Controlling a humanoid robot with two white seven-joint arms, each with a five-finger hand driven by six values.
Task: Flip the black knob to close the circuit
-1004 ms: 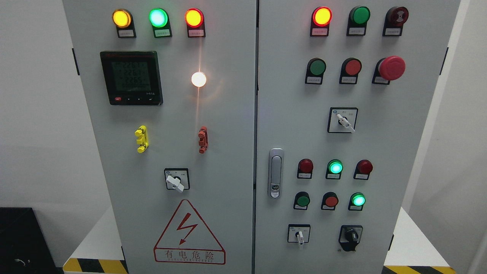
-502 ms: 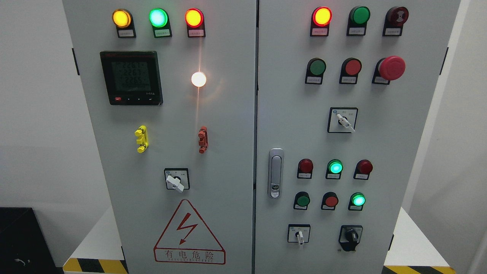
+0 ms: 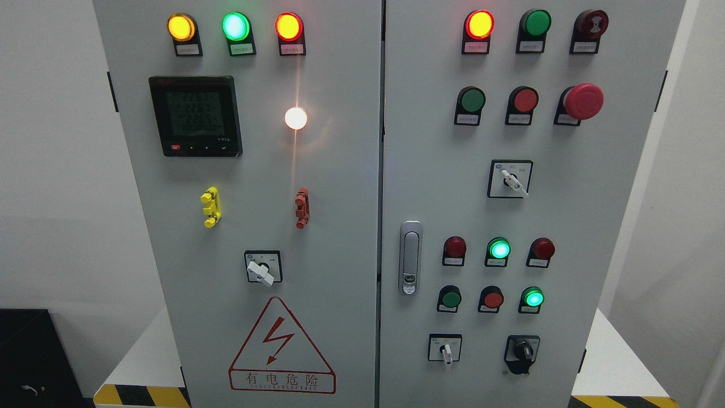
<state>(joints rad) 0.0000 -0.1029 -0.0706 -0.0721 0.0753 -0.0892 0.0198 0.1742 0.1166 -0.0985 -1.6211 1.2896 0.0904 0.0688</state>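
- No robot hand shows anywhere here, left or right, so I cannot tell if one is wide, narrow or holding something.
- The black knob (image 3: 522,352) sits low on the right door (image 3: 430,187) of the big grey cabinet, near the bottom right corner. Nothing is touching it.
- Its little grip looks like it points about straight up. I think the turn has not started yet.
- To do it well, a robot hand should come in slow from the right and pinch only that grip, then twist it gently until it clicks.
- Just to the left is a white switch (image 3: 446,351). It is near, so the fingers should not bump it.
- Above the knob are a lit green light (image 3: 533,297) and a red button (image 3: 492,298). Keep off those too.
- The big red stop button (image 3: 583,101) is high up, well away.
- The left door (image 3: 340,187) has a screen (image 3: 195,116), bright lights on top and a red danger sign (image 3: 281,348) with a lightning bolt.
- The cabinet stands on a white base (image 3: 617,362) with yellow and black stripes at the front edge.
- Plain white walls are behind, and a dark box (image 3: 31,357) sits at the lower left.
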